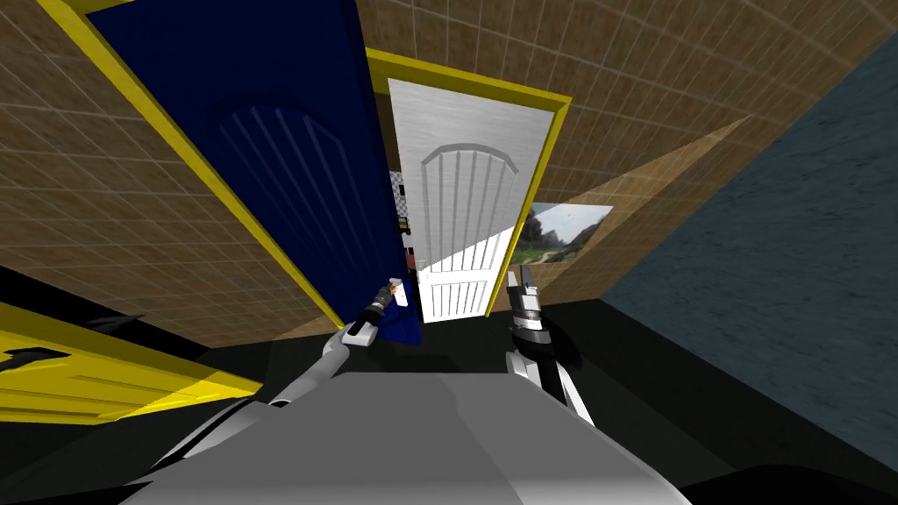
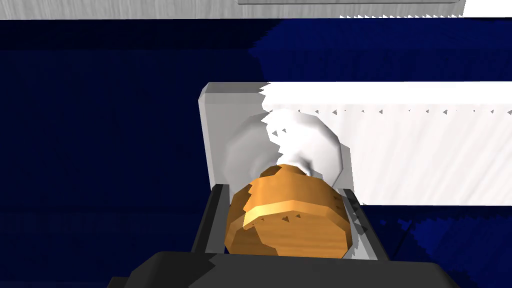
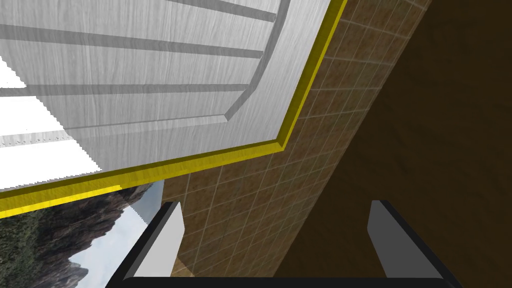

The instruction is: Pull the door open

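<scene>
Between the two blades of the left gripper (image 2: 285,197) sits a rounded orange-brown door knob (image 2: 287,222). Both fingers press its sides, so the gripper is clamped on it. Just past the fingertips, a pale grey round collar (image 2: 250,145) and a light grey backing plate (image 2: 212,125) join the knob to the dark blue door (image 2: 100,150), whose flat face spreads away on the far side of the knob from the gripper's dark body. In the head view the left forearm reaches forward to the lower part of that door's knob edge. From there the blue leaf rises up and away to the gripper's left, bordered on its far side by a yellow frame strip (image 1: 263,238). Beyond the gripper and slightly to its right stands a white panelled door (image 1: 469,202), with yellow framing along its top and right side. The right gripper (image 1: 522,277) is raised to the right of the left one, apart from the blue door, just right of the white door's frame. Its fingers are spread wide with nothing between them.
</scene>
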